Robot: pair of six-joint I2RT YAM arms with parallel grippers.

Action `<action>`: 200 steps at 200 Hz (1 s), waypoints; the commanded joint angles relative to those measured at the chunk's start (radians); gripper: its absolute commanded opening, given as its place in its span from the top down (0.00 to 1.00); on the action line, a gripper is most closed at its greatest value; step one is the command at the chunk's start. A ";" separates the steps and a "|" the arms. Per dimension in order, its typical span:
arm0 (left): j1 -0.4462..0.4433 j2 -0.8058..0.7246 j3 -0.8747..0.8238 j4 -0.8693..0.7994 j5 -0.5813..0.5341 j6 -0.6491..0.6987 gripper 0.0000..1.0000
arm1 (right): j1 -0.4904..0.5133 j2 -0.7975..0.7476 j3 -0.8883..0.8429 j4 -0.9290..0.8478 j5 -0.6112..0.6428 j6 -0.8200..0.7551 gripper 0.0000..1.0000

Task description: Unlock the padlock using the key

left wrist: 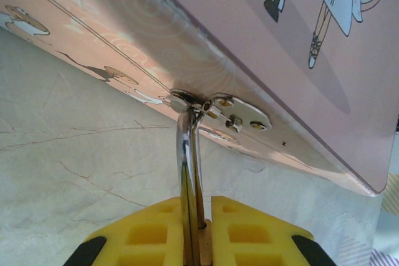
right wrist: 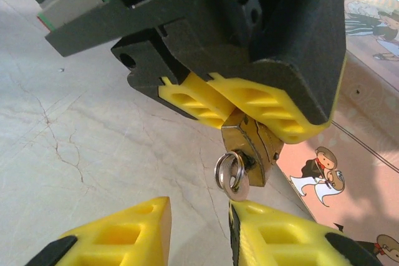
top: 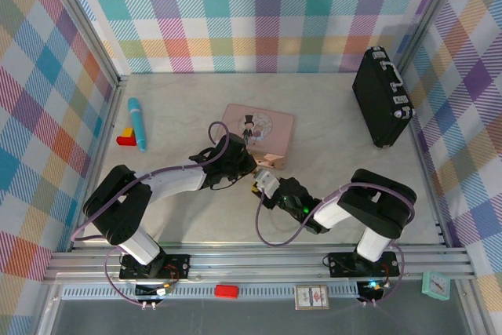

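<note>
Right wrist: left gripper (right wrist: 234, 113) clamps the small brass padlock (right wrist: 252, 151); its thin, likely slippery metal key (right wrist: 239, 189), ahead of the parted right gripper (right wrist: 198, 213), wants pinching by its head

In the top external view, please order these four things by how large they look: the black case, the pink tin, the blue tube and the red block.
1. black case
2. pink tin, partly covered, so it may be nearly equal to the case
3. blue tube
4. red block
</note>
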 commanded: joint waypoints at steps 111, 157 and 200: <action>0.007 0.003 -0.003 0.093 0.015 -0.010 1.00 | 0.005 0.005 0.000 0.139 0.096 0.038 0.68; 0.008 0.001 0.004 0.091 0.021 -0.009 1.00 | 0.006 -0.003 -0.007 0.133 0.095 0.042 0.71; 0.008 -0.002 0.003 0.094 0.021 -0.011 1.00 | 0.005 0.040 -0.009 0.163 0.115 0.056 0.72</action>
